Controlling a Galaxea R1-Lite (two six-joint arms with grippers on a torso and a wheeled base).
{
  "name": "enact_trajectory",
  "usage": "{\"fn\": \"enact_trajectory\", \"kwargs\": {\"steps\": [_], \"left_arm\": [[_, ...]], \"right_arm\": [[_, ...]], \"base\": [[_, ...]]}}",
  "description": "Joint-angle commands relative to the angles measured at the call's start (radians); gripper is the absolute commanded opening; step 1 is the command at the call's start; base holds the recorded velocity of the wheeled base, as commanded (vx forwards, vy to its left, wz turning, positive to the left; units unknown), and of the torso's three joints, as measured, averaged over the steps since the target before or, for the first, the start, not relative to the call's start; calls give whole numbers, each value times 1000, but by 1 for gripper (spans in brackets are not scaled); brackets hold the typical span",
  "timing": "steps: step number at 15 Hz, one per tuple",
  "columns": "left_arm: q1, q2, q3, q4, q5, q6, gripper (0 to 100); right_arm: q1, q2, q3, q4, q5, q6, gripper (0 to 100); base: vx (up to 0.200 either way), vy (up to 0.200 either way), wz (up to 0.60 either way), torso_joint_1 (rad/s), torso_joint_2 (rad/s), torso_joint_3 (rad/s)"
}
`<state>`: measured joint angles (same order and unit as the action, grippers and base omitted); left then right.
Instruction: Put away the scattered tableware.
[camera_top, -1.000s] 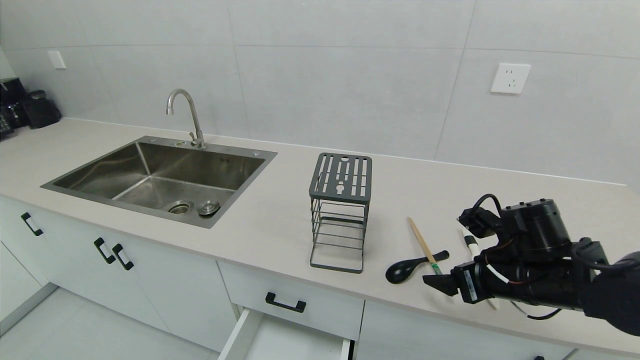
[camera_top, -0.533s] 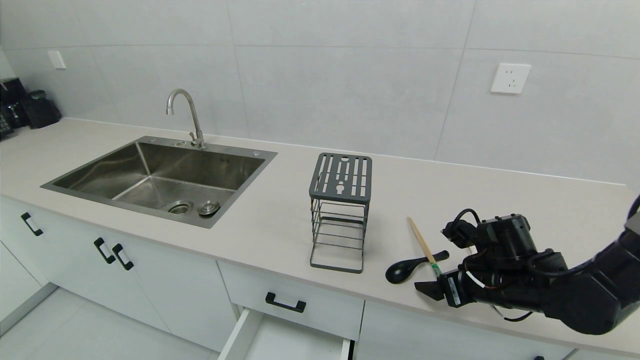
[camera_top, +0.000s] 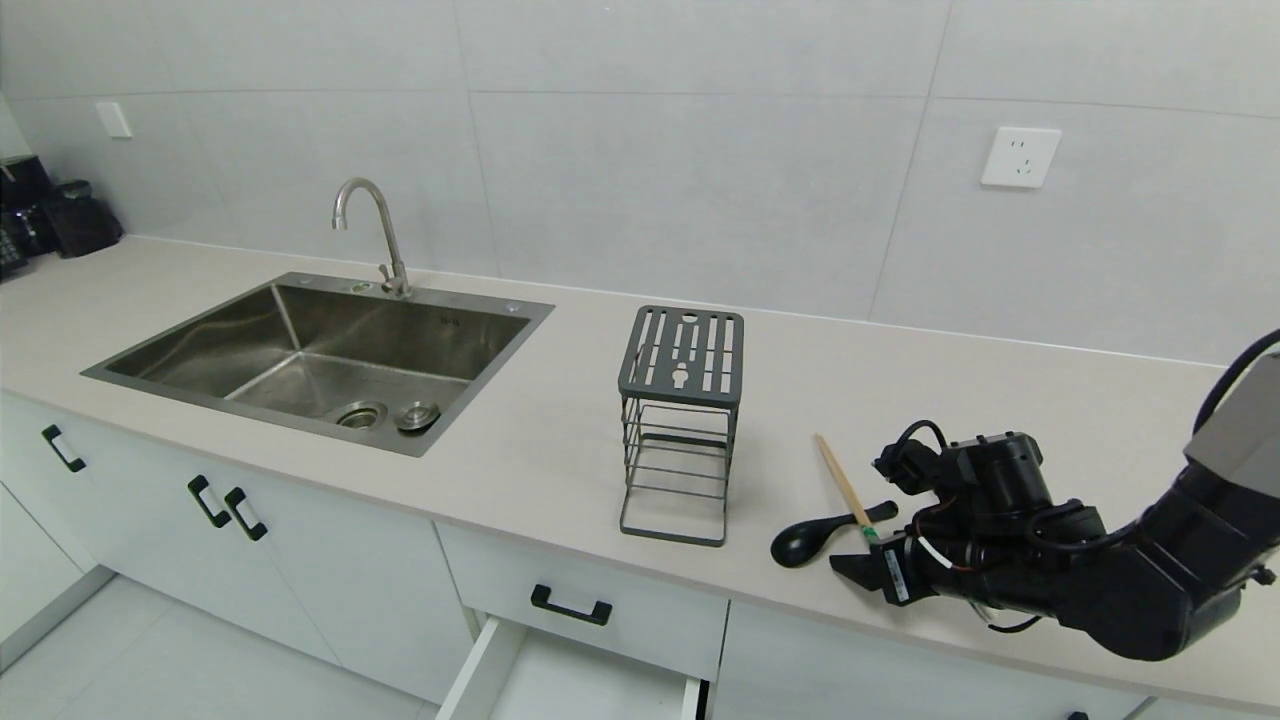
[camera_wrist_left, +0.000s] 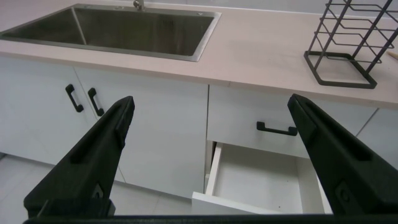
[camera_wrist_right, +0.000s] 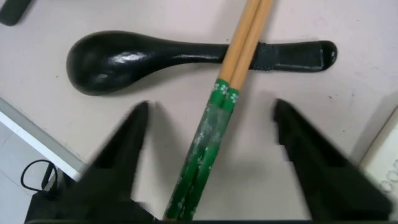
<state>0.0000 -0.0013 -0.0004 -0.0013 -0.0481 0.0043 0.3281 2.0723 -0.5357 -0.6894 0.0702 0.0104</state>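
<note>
Straddling the chopsticks (camera_wrist_right: 239, 62) (crossed over a black spoon (camera_wrist_right: 155, 59) on the worktop (camera_top: 560, 440), just right of the rack (camera_top: 680, 420)), the right claw (camera_wrist_right: 211, 155) hung wide open, empty. Pre-grasp, apparently; next it would only need closing on both sticks.

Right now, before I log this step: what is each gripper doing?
Left gripper: open, empty.
Right gripper: open, straddling the chopsticks, not gripping them.
</note>
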Motion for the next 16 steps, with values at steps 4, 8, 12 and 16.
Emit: {"fn": "enact_trajectory", "kwargs": {"steps": [4,8,12,16], "left_arm": [[0,1,0,0,1,0,100],[0,1,0,0,1,0,100],[0,1,0,0,1,0,100],[2,1,0,0,1,0,100]], "right_arm": [[-15,-49,10,5,-7,2,0],[-29,-126,46,5,-33,3,0],[-23,-304,94,5,-32,0,0],[39,-535,99,5,-18,2,0]], "base": [[0,0,0,0,0,0],[0,0,0,0,0,0],[0,0,0,0,0,0],[0,0,0,0,0,0]]}}
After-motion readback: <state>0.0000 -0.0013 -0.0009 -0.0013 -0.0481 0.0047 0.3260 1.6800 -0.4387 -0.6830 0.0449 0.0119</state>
